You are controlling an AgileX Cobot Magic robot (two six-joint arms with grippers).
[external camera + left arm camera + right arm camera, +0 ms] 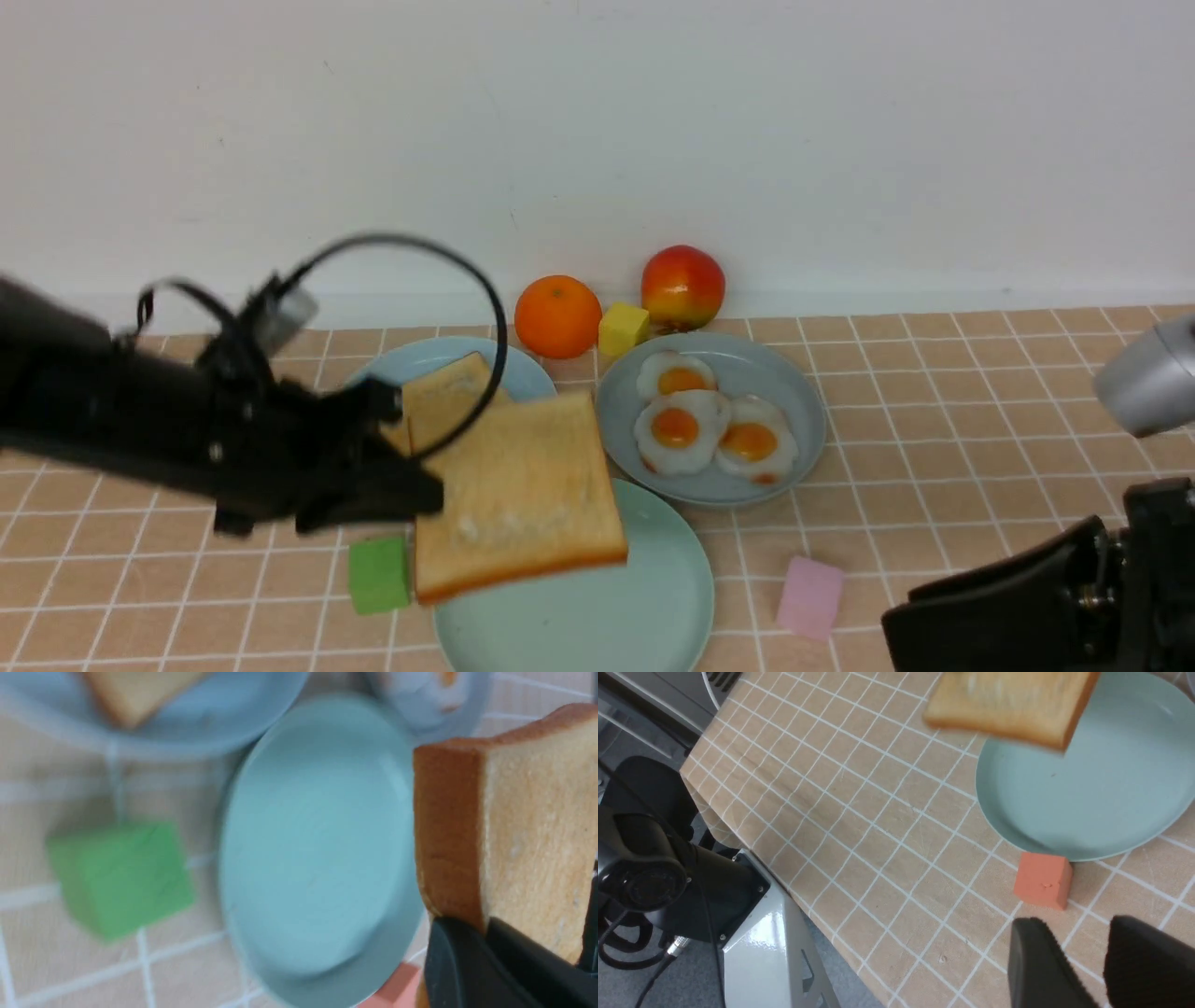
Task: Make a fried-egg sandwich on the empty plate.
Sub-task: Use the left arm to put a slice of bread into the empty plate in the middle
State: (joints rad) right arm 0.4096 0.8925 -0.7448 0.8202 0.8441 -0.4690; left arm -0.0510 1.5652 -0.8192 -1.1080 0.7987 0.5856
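My left gripper (422, 497) is shut on one edge of a golden-brown toast slice (523, 495) and holds it in the air, partly above the far-left part of the empty mint-green plate (597, 616). In the left wrist view the fingers (467, 952) pinch the slice's crust (448, 826) with the plate (317, 849) beneath. A second toast slice (448, 392) lies on the light blue plate (420, 359). Three fried eggs (709, 420) sit on the grey-blue plate (794, 401). My right gripper (1078, 935) stands open and empty, well above the table at the front right (920, 611).
An orange (557, 315), a yellow cube (623, 328) and an apple (682, 286) stand by the back wall. A green cube (379, 574) lies left of the mint plate, a pink cube (808, 597) right of it. The table's edge (738, 826) shows in the right wrist view.
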